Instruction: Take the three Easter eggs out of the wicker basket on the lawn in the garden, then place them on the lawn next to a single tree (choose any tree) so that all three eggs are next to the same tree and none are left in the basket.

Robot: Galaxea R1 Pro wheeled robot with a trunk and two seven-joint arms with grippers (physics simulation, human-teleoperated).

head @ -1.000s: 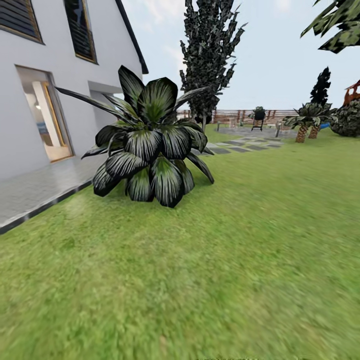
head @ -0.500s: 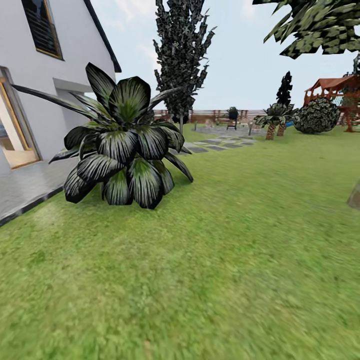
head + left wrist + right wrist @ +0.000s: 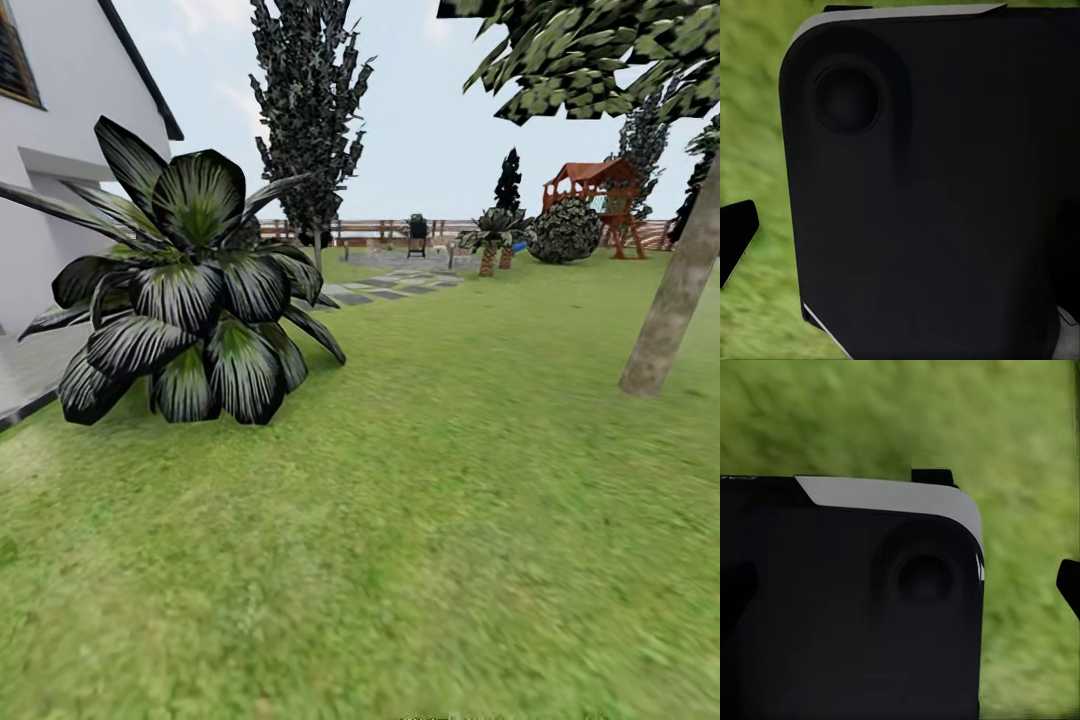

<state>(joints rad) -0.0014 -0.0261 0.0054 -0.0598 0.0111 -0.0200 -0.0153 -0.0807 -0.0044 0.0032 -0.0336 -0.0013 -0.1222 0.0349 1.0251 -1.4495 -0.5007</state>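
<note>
The lawn (image 3: 420, 520) spreads wide and green in the head view. A tree (image 3: 672, 310) with a smooth pale grey-beige trunk leans up at the right, and its speckled foliage (image 3: 590, 50) hangs overhead. The Easter eggs and the wicker basket are out of view. In each wrist view a black part of the robot (image 3: 930, 187) (image 3: 847, 607) blocks most of the picture, with blurred grass (image 3: 750, 135) (image 3: 1020, 450) behind. A dark tip (image 3: 736, 240) shows at the picture's edge in the left wrist view and another dark tip (image 3: 1069, 585) in the right wrist view. Neither tells how the jaws stand.
A big dark-leaved plant (image 3: 185, 290) stands at left beside the white house (image 3: 60, 180). Stepping stones (image 3: 385, 288) lead past a tall dark tree (image 3: 305, 100) to the slat fence (image 3: 370, 232). Far off are short palms (image 3: 490, 240), a round bush (image 3: 565, 232) and the wooden playset (image 3: 592, 190).
The head camera has swung to the right: the house and big plant slid left, and the playset and the pale tree trunk came into view at the right.
</note>
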